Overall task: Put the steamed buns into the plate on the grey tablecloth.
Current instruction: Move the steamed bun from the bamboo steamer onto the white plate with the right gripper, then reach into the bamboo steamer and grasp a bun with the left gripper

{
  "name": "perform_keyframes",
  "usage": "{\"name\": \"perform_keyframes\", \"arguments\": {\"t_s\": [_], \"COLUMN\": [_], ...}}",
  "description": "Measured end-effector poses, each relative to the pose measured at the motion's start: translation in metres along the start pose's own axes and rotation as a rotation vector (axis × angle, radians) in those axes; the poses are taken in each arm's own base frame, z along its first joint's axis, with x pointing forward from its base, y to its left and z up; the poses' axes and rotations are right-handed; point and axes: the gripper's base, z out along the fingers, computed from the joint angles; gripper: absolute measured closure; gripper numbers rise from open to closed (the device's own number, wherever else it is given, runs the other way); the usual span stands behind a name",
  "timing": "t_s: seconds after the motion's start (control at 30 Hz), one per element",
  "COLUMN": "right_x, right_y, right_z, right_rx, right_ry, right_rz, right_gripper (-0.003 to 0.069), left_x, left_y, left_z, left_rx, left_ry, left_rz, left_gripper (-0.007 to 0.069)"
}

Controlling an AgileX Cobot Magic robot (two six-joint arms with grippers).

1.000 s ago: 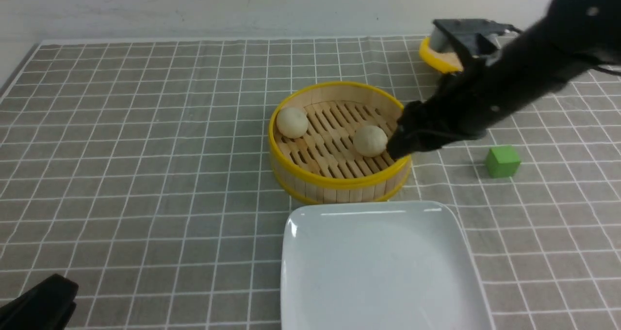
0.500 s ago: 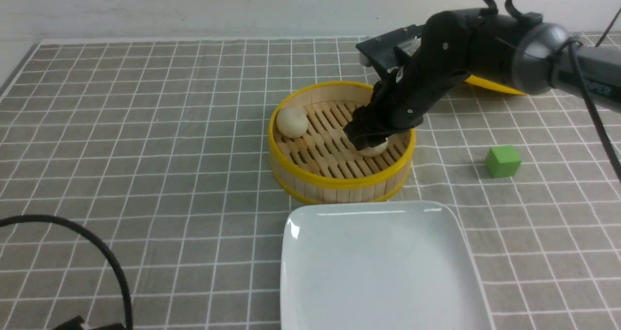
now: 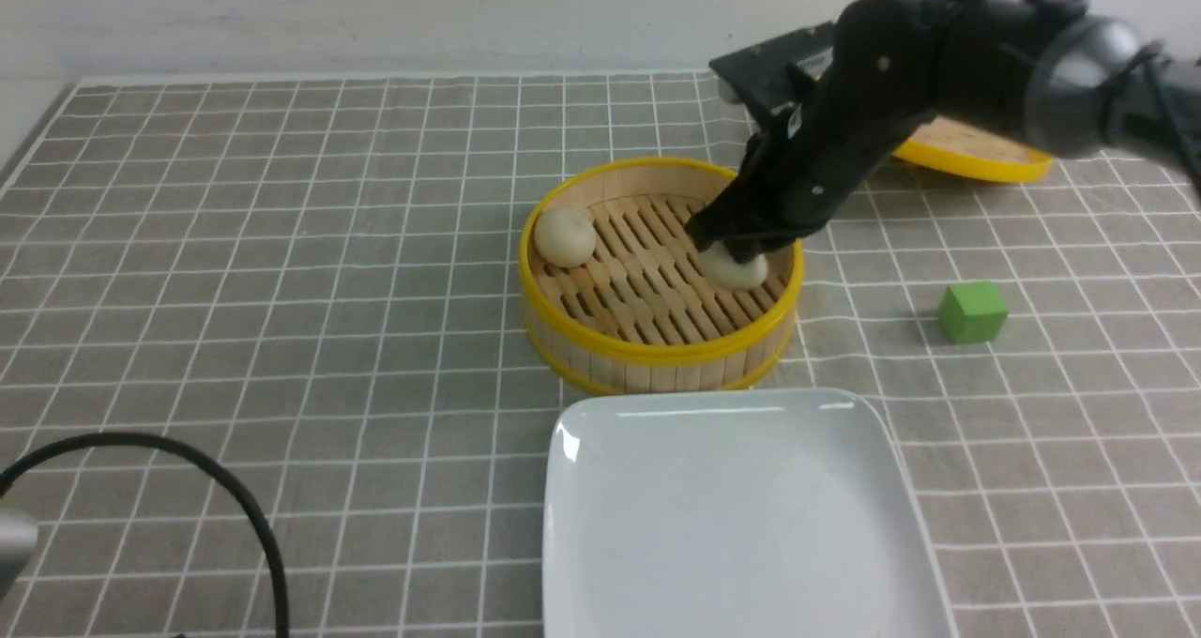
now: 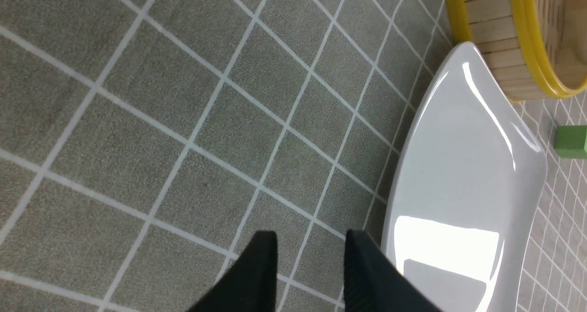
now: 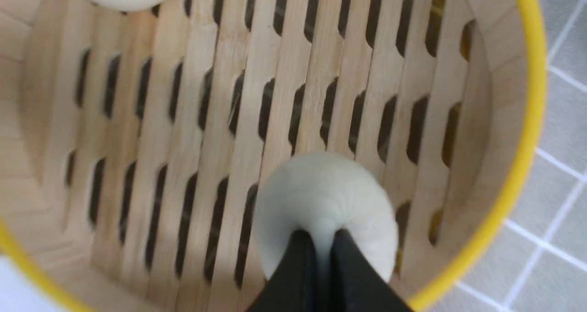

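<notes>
From the front view, my right gripper (image 3: pixel 737 244) is down in the yellow-rimmed steamer basket (image 3: pixel 661 352), at the near bun (image 3: pixel 735 267), which sits toward the basket's right side. That bun is round, so I find no long axis to line up with. The other bun (image 3: pixel 565 236) rests by the basket's left wall, apart from the first. The plate (image 3: pixel 741 516) lies on the grey tablecloth (image 3: pixel 375 338), on my side of the basket, so I judge the coming move to be a lift over the near rim and back toward me. My right arm is clearly the nearer one for it. My own gripper covers the upper part of the near bun here, and my left arm is mostly cut off at the lower left corner.

From the left wrist view, my left gripper (image 4: pixel 311 257) stands with its fingers apart, nothing between them, over the cloth beside the plate. The basket is cut off and its buns are out of sight.

From the right wrist view, my right gripper's fingers close on the near bun, pinching a fold into its soft top. Their tips are blurred, so I cannot tell how deep the pinch goes. The other bun is cut off by the frame.
</notes>
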Motion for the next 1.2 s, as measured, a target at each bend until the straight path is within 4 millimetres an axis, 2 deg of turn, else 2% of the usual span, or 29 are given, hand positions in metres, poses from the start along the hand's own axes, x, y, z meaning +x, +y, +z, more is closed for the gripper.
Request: {"name": "perform_keyframes", "arguments": {"t_s": [0.03, 0.07, 0.1, 0.17, 0.2, 0.27, 0.33, 0.37, 0.43, 0.47, 0.5, 0.57, 0.6, 0.67, 0.7, 0.73, 0.8, 0.83, 0.87, 0.9, 0.97, 1.0, 1.13, 1.17, 1.2], "right_x": [0.0, 0.001, 0.005, 0.014, 0.017, 0.025, 0.038, 0.048, 0.075, 0.077, 0.094, 0.116, 0.117, 0.136, 0.135, 0.142, 0.143, 0.143, 0.142, 0.14, 0.136, 0.129, 0.114, 0.114, 0.112], "right_y": [0.003, 0.003, 0.007, 0.012, 0.014, 0.02, 0.026, 0.03, 0.04, 0.04, 0.046, 0.055, 0.056, 0.066, 0.067, 0.073, 0.077, 0.078, 0.078, 0.08, 0.081, 0.082, 0.08, 0.08, 0.075], "right_z": [-0.025, -0.03, -0.06, -0.095, -0.109, -0.125, -0.127, -0.122, -0.098, -0.096, -0.077, -0.048, -0.045, -0.015, -0.014, 0.0, 0.005, 0.005, 0.005, 0.0, -0.007, -0.02, -0.066, -0.069, -0.089], "right_rx": [-0.004, -0.005, -0.011, -0.03, -0.047, -0.087, -0.138, -0.161, -0.194, -0.194, -0.197, -0.19, -0.189, -0.176, -0.176, -0.175, -0.178, -0.182, -0.183, -0.189, -0.195, -0.202, -0.18, -0.177, -0.138], "right_ry": [0.0, 0.002, 0.022, 0.063, 0.067, 0.066, 0.093, 0.133, 0.256, 0.266, 0.318, 0.335, 0.333, 0.322, 0.317, 0.327, 0.333, 0.335, 0.335, 0.348, 0.363, 0.371, 0.364, 0.362, 0.334], "right_rz": [-0.005, -0.006, -0.013, -0.013, -0.001, 0.035, 0.068, 0.077, 0.087, 0.087, 0.091, 0.09, 0.089, 0.076, 0.074, 0.064, 0.06, 0.06, 0.059, 0.053, 0.041, 0.024, -0.053, -0.058, -0.087], "right_gripper": [0.0641, 0.0641, 0.0641, 0.0641, 0.0641, 0.0641, 0.0641, 0.064, 0.0633, 0.0633, 0.0622, 0.0596, 0.0592, 0.0521, 0.0514, 0.0438, 0.0365, 0.0311, 0.0302, 0.0239, 0.0198, 0.017, 0.0186, 0.0191, 0.0241], "left_x": [0.0, 0.0, 0.0, 0.0, 0.001, 0.001, 0.001, 0.0, 0.0, 0.0, 0.0, 0.0, 0.0, -0.001, -0.001, -0.002, -0.004, -0.006, -0.007, -0.011, -0.016, -0.023, -0.042, -0.044, -0.056], "left_y": [0.0, 0.0, 0.0, 0.0, 0.0, 0.0, 0.0, 0.0, 0.001, 0.001, 0.001, 0.002, 0.002, 0.002, 0.002, 0.0, -0.004, -0.009, -0.01, -0.018, -0.026, -0.036, -0.055, -0.058, -0.068], "left_z": [0.0, 0.0, 0.0, 0.0, 0.0, 0.0, 0.0, 0.0, 0.0, 0.0, 0.0, 0.0, 0.0, -0.001, -0.001, -0.003, -0.007, -0.011, -0.012, -0.018, -0.023, -0.03, -0.035, -0.036, -0.032], "left_rx": [-0.001, -0.001, -0.001, -0.002, -0.003, -0.003, -0.005, -0.006, -0.01, -0.011, -0.015, -0.02, -0.021, -0.031, -0.034, -0.034, -0.031, -0.023, -0.022, -0.011, -0.004, -0.002, -0.056, -0.055, -0.093], "left_ry": [0.002, 0.002, 0.002, 0.005, 0.006, 0.008, 0.007, 0.006, 0.005, 0.005, 0.003, 0.001, 0.0, -0.005, -0.005, -0.005, -0.005, -0.013, -0.016, -0.03, -0.045, -0.059, -0.041, -0.044, -0.009], "left_rz": [0.0, 0.0, 0.0, 0.0, 0.0, 0.0, 0.003, 0.004, 0.009, 0.01, 0.014, 0.023, 0.024, 0.068, 0.074, 0.102, 0.124, 0.143, 0.147, 0.178, 0.194, 0.218, 0.286, 0.295, 0.324], "left_gripper": [0.0384, 0.0384, 0.0384, 0.0384, 0.0384, 0.0384, 0.0384, 0.0384, 0.0384, 0.0384, 0.0384, 0.0384, 0.0384, 0.0384, 0.0384, 0.0384, 0.0384, 0.0384, 0.0384, 0.0384, 0.0384, 0.0384, 0.0384, 0.0384, 0.0384]}}
